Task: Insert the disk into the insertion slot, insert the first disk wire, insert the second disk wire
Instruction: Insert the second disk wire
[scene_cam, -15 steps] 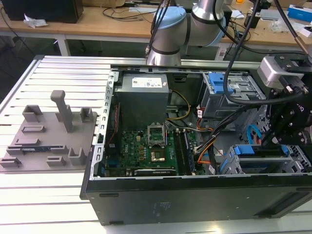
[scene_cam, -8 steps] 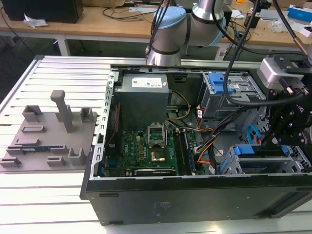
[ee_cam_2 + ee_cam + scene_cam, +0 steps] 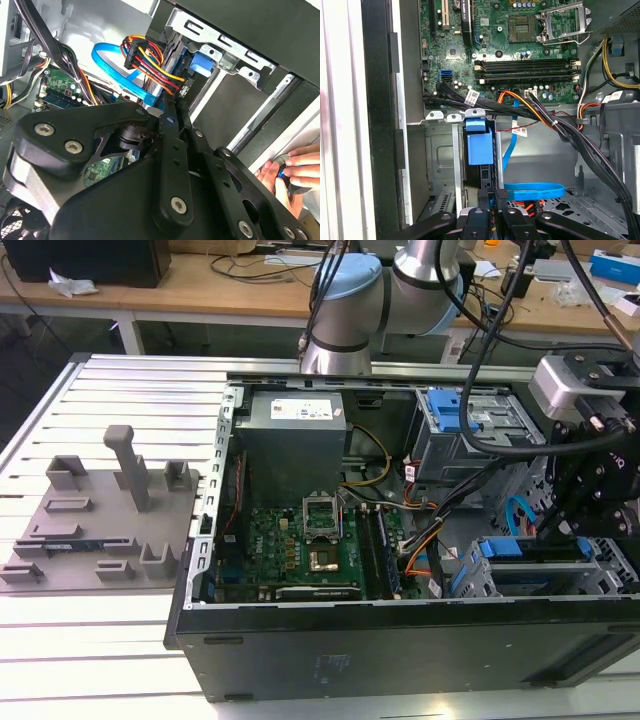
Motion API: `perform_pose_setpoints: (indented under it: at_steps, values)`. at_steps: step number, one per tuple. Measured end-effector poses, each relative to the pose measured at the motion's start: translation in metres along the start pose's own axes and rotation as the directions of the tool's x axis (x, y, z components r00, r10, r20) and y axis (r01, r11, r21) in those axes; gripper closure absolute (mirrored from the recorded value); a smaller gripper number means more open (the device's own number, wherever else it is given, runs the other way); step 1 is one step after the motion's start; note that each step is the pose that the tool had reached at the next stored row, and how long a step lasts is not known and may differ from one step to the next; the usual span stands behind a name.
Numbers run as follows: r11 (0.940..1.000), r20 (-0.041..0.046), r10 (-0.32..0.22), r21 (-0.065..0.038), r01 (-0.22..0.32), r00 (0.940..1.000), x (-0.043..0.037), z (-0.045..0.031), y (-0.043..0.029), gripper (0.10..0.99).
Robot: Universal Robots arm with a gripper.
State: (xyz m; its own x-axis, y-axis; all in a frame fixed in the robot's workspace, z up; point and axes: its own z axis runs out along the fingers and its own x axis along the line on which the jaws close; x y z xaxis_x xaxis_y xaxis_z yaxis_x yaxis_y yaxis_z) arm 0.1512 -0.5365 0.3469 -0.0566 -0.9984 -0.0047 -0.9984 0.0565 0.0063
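Observation:
The disk (image 3: 540, 562) lies inside the insertion slot (image 3: 612, 562) at the exterior view's lower right, its blue carrier (image 3: 480, 146) showing at the end. My gripper (image 3: 572, 518) hangs just above it. Its fingers (image 3: 168, 131) stand close together, shut on the small dark plug (image 3: 501, 192) of the second disk wire (image 3: 532, 190), a light-blue flat cable (image 3: 114, 64) that loops beside the disk. The orange-red-black wire bundle (image 3: 152, 62) runs to the disk's end, right beside my fingertips; whether its plug is seated I cannot tell.
A taller grey cage with a blue latch plate (image 3: 452, 420) stands behind the slot. The motherboard (image 3: 520, 45) and black cable bundles (image 3: 580, 140) lie close by. A person's hands hold a small dark object out past the case. A grey fixture (image 3: 100, 515) sits at the exterior view's left.

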Motion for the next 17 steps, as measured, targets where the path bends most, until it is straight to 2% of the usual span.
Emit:
perform_pose_setpoints:
  at_steps: [10, 17]
  values:
    - [1.0, -0.0001, 0.0, 0.0, 0.0, 1.0, -0.0017, 0.0014, 0.0001, 0.925]
    - [1.0, -0.0002, 0.0, 0.0, 0.0, 1.0, -0.0014, 0.0057, 0.0, 0.925]
